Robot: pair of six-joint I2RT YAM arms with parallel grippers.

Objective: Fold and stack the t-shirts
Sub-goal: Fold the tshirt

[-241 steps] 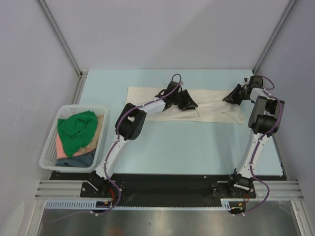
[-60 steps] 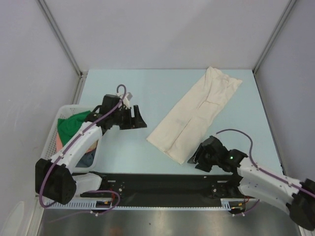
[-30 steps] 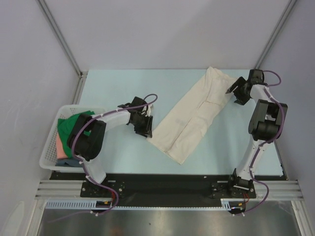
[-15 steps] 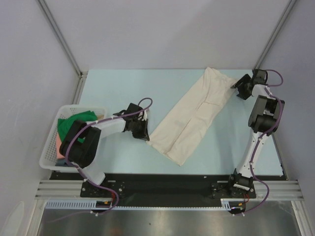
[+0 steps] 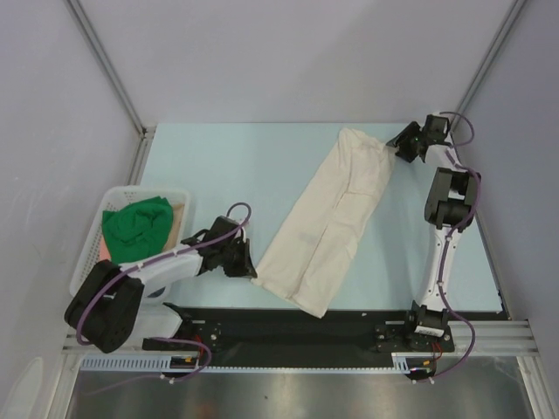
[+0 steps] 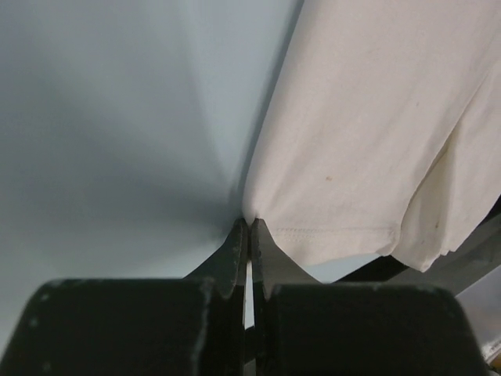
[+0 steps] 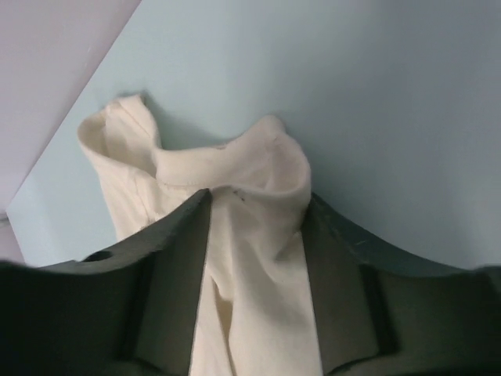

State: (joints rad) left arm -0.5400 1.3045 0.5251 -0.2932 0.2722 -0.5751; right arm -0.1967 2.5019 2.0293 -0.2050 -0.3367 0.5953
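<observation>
My left gripper (image 6: 248, 229) pinches the cream t-shirt (image 5: 327, 218) at its lower-left corner; the right gripper (image 7: 256, 200) straddles the upper-right end, grip unclear, presumably to stretch it.

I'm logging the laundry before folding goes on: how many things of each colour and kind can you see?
cream t-shirt: 1
green t-shirt: 1
white basket: 1
Total: 3. More cloth lies under the green one, but it is too hidden to count.
</observation>
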